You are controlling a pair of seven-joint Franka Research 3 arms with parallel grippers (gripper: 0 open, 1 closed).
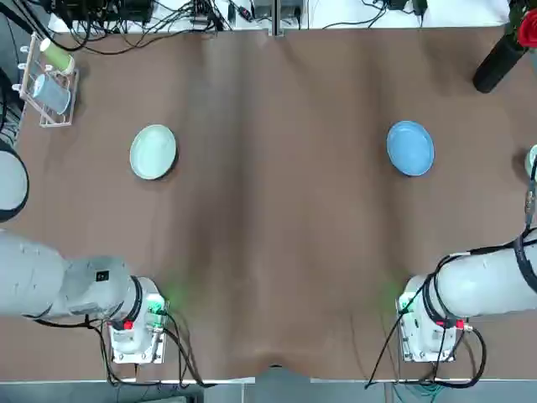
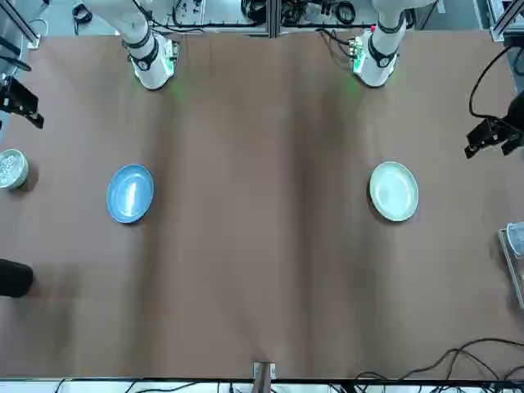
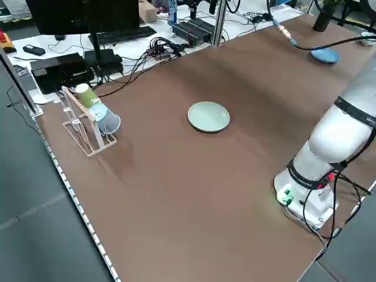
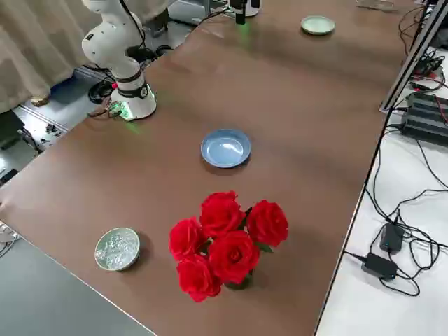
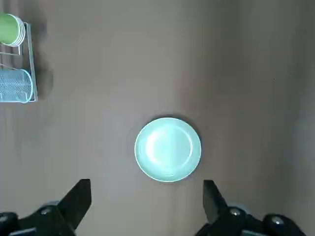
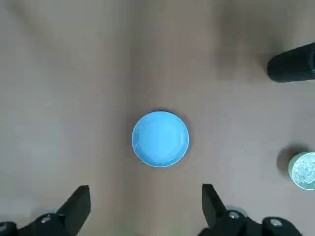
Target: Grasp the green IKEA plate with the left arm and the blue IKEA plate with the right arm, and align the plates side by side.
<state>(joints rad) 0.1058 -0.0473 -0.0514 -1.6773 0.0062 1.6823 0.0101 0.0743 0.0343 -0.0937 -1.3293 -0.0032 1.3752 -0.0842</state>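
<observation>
Top view: brown table (image 1: 281, 227), L arm (image 1: 80, 285) base near L side, R arm (image 1: 487, 281) base near R side. L gripper (image 5: 146, 184) is over the L part of table, R gripper (image 6: 146, 188) over the R part; both claws released, fingers spread apart, nothing btwn them.

White rack (image 3: 88, 126) at far L corner of table, holds 2 colors of cups: green cups (image 5: 10, 29) nested w/ white rims, and pale blue cup (image 5: 15, 86) beside them, mesh-look wall. All tilted over, mouths facing table's middle.

Black vase (image 1: 497, 64) at far R, w/ bunch of red roses (image 4: 231, 245) in it, blooms packed close.

Green plate (image 1: 153, 152) flat on table, L half, in front of L arm base. Blue plate (image 1: 410, 148) flat too, R half, in front of R arm base. Plates well apart, approx same size, raised rims.

Small pale green bowl (image 4: 117, 249) near R edge, upright, holds clear chunky bits (image 4: 119, 247); material can't tell. Sits to R of blue plate, apart from it and vase.
</observation>
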